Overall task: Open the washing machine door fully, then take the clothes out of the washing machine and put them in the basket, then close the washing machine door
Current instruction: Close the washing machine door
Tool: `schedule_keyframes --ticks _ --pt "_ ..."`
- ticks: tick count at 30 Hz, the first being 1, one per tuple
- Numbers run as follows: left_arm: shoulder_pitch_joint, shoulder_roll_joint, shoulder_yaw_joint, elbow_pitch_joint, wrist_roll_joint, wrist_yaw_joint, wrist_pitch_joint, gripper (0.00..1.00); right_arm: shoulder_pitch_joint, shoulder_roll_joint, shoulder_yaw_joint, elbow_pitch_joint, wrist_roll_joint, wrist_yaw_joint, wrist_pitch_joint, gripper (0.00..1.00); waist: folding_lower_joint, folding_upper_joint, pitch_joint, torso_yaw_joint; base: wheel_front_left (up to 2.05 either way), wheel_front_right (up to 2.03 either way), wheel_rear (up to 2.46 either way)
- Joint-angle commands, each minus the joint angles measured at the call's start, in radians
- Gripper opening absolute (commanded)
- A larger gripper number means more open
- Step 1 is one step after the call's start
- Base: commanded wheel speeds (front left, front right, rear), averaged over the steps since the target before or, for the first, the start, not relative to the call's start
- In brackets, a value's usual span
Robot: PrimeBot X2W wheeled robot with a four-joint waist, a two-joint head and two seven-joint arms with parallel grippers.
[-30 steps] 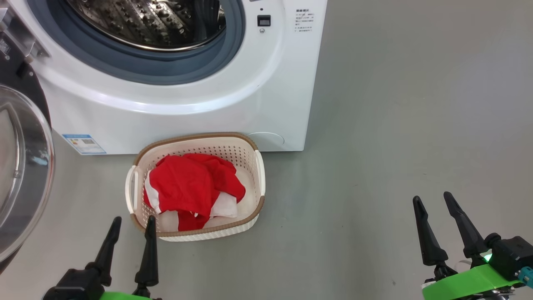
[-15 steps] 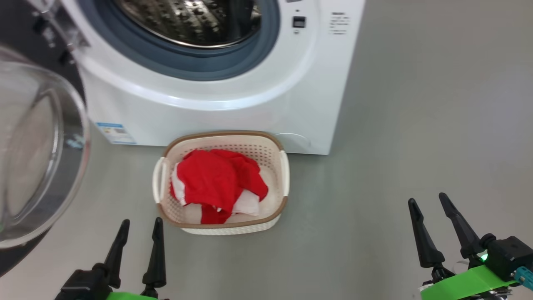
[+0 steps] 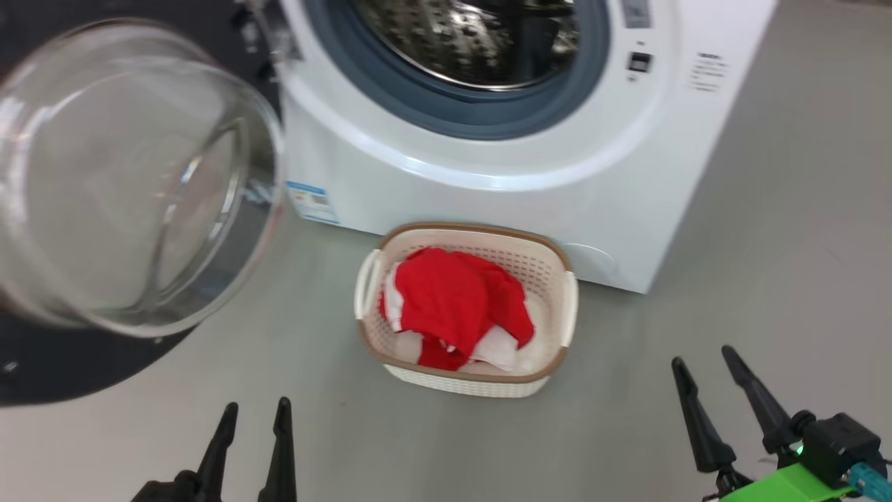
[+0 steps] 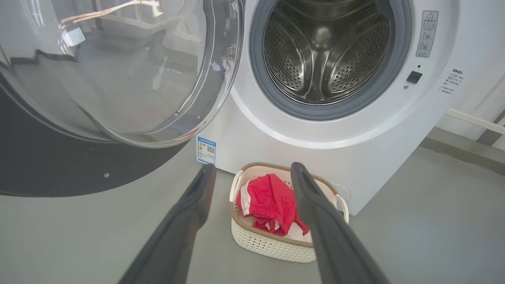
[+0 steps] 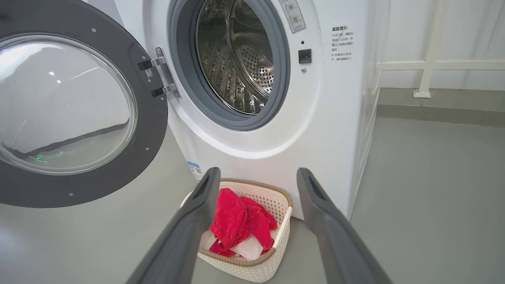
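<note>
The white washing machine [image 3: 488,195] [image 4: 355,150] [image 5: 315,130] stands ahead with its steel drum [image 4: 327,51] [image 5: 236,63] bare inside. Its door [image 3: 132,181] [image 4: 118,71] [image 5: 67,114] hangs swung wide to the left, black rim around a clear glass bowl. On the floor against the machine's front sits the cream basket [image 3: 557,314] [image 4: 272,246] [image 5: 282,221], holding the red and white clothes [image 3: 456,303] [image 4: 270,201] [image 5: 236,221]. My left gripper [image 3: 253,415] [image 4: 252,169] is open and empty, short of the basket. My right gripper [image 3: 702,357] [image 5: 256,173] is open and empty at the lower right.
Grey floor [image 3: 766,279] spreads to the right of the machine and in front of the basket. A white wall with a low rail [image 5: 426,67] runs behind on the right. A blue label sticker [image 3: 310,202] marks the machine's lower left front.
The head camera has turned left, so machine, basket and door all shifted right in its view. Both grippers keep their open pose; the left one sits lower in the picture.
</note>
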Motion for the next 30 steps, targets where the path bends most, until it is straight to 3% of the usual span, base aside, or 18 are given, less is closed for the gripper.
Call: schedule_keyframes --ticks 1,7,17,27,28,29,30 --pt "0.001 0.014 0.021 -0.03 -0.009 0.008 -0.005 1.0 0.005 -0.013 0.029 -0.022 0.005 0.007 -0.006 1.0 0.0 0.0 -0.038 0.106 0.0 0.0 0.0" --pt "0.025 0.014 0.009 -0.038 -0.018 0.025 -0.005 1.0 0.017 -0.007 0.043 -0.02 0.007 0.007 -0.006 1.0 0.0 0.0 -0.058 0.18 0.0 0.0 0.0" --pt "0.059 0.014 0.027 -0.085 -0.047 0.057 -0.005 1.0 -0.013 -0.011 0.09 -0.007 0.013 0.007 -0.006 1.0 0.0 0.0 -0.047 0.196 0.0 0.0 0.0" --pt "0.053 0.014 0.033 -0.1 -0.051 0.058 -0.005 0.97 -0.01 -0.009 0.086 -0.01 0.016 0.007 -0.006 1.0 0.0 0.0 -0.047 0.194 0.0 0.0 0.0" --pt "0.047 0.014 0.039 -0.113 -0.048 0.055 -0.005 0.37 -0.009 -0.008 0.084 -0.011 0.015 0.007 -0.006 1.0 0.0 0.0 -0.047 0.194 0.0 0.0 0.0" --pt "0.04 0.014 0.046 -0.132 -0.05 0.05 -0.005 0.0 -0.007 -0.007 0.082 -0.012 0.015 0.007 -0.006 1.0 0.0 0.0 -0.046 0.194 0.0 0.0 0.0" --pt "0.032 0.014 0.053 -0.152 -0.044 0.042 -0.005 0.0 -0.006 -0.006 0.08 -0.014 0.014 0.007 -0.006 1.0 0.0 0.0 -0.045 0.193 0.0 0.0 0.0"
